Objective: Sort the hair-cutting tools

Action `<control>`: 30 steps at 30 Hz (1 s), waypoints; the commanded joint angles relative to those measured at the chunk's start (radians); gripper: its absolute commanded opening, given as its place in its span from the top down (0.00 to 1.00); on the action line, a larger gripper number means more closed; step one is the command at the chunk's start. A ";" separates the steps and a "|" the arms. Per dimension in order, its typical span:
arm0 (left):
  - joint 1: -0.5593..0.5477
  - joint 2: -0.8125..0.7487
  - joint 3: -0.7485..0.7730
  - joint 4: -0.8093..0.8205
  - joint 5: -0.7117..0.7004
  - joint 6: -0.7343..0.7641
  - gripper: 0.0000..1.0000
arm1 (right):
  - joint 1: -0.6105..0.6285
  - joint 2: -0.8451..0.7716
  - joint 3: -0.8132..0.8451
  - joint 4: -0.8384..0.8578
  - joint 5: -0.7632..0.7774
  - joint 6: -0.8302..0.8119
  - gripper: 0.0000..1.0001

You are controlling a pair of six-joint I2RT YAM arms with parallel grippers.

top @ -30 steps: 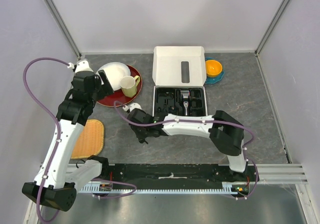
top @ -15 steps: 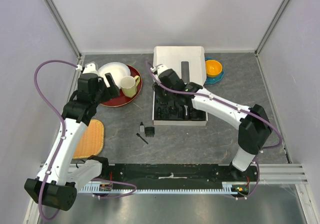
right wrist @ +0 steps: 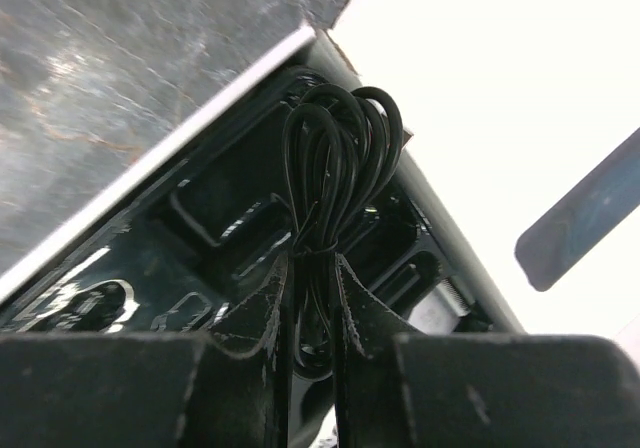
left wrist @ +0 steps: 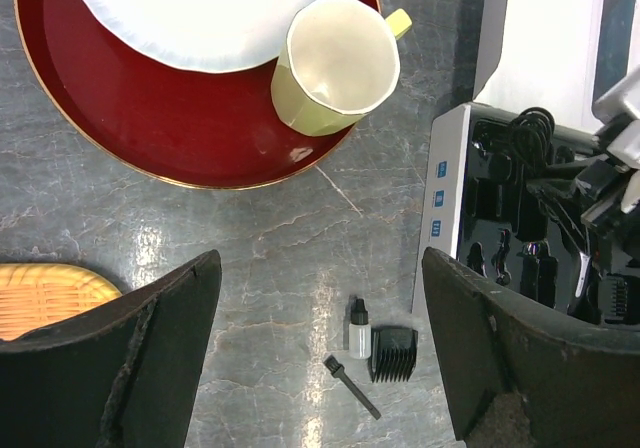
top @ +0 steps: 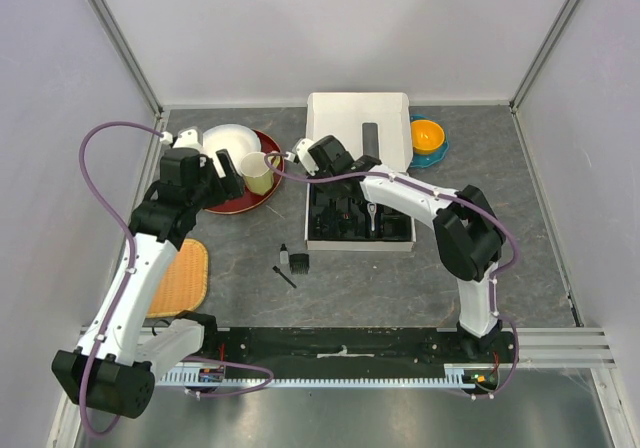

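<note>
A black comb attachment (left wrist: 393,353), a thin black brush (left wrist: 352,387) and a small white bottle (left wrist: 359,332) lie together on the grey table; they also show in the top view, comb (top: 299,262) and brush (top: 284,276). My left gripper (left wrist: 320,353) is open and empty, high above them. My right gripper (right wrist: 312,298) is at the far left corner of the box's black tray (top: 392,230), shut on a coiled black cable (right wrist: 335,158). The silver part of the clipper (top: 371,211) shows in the tray.
The white box lid (top: 358,128) stands open behind the tray. A red tray (left wrist: 150,128) holds a white plate (left wrist: 190,18) and a yellow mug (left wrist: 335,63). A woven mat (top: 180,278) lies at the left, an orange bowl (top: 427,135) at the far right.
My right arm has left the comb, brush and bottle on the table and swung to the tray's far left corner, closing on the cable. My left arm has shifted slightly.
</note>
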 commanded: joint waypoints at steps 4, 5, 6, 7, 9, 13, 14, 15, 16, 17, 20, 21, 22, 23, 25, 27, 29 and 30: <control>0.009 0.005 -0.012 0.041 0.030 0.035 0.13 | -0.035 0.060 0.090 -0.029 -0.073 -0.160 0.81; 0.010 0.006 -0.012 0.041 0.031 0.036 0.13 | -0.040 0.068 0.099 -0.047 -0.102 -0.162 0.82; 0.010 0.009 -0.012 0.041 0.033 0.035 0.13 | -0.041 0.075 0.101 -0.052 -0.117 -0.166 0.82; 0.010 0.009 -0.013 0.041 0.034 0.036 0.13 | -0.043 0.077 0.098 -0.054 -0.124 -0.171 0.82; 0.012 0.015 -0.016 0.041 0.037 0.035 0.13 | -0.046 0.077 0.080 -0.054 -0.159 -0.189 0.82; 0.013 0.026 -0.015 0.041 0.040 0.038 0.13 | -0.054 0.082 0.072 -0.052 -0.184 -0.220 0.80; 0.015 0.026 -0.015 0.039 0.042 0.038 0.13 | -0.055 0.083 0.064 -0.052 -0.185 -0.229 0.78; 0.016 0.026 -0.015 0.039 0.043 0.036 0.13 | -0.061 0.088 0.064 -0.052 -0.184 -0.235 0.77; 0.016 0.028 -0.016 0.039 0.043 0.039 0.13 | -0.063 0.089 0.066 -0.052 -0.185 -0.234 0.74; 0.016 0.031 -0.017 0.041 0.043 0.039 0.13 | -0.067 0.100 0.075 -0.052 -0.191 -0.231 0.73; 0.016 0.035 -0.013 0.039 0.049 0.043 0.13 | -0.075 0.111 0.083 -0.060 -0.200 -0.229 0.69; 0.018 0.038 -0.013 0.039 0.050 0.046 0.13 | -0.078 0.114 0.084 -0.061 -0.199 -0.231 0.68; 0.018 0.038 -0.013 0.039 0.053 0.046 0.13 | -0.077 0.117 0.084 -0.069 -0.199 -0.232 0.66; 0.018 0.038 -0.013 0.039 0.056 0.046 0.13 | -0.077 0.123 0.086 -0.075 -0.200 -0.235 0.65; 0.019 0.037 -0.013 0.039 0.057 0.047 0.13 | -0.077 0.126 0.086 -0.084 -0.187 -0.238 0.61; 0.018 0.038 -0.015 0.039 0.063 0.047 0.13 | -0.077 0.132 0.087 -0.087 -0.179 -0.237 0.57; 0.018 0.038 -0.012 0.041 0.069 0.044 0.13 | -0.077 0.128 0.098 -0.087 -0.168 -0.222 0.50; 0.019 0.040 -0.012 0.041 0.071 0.044 0.13 | -0.075 0.123 0.098 -0.086 -0.165 -0.217 0.46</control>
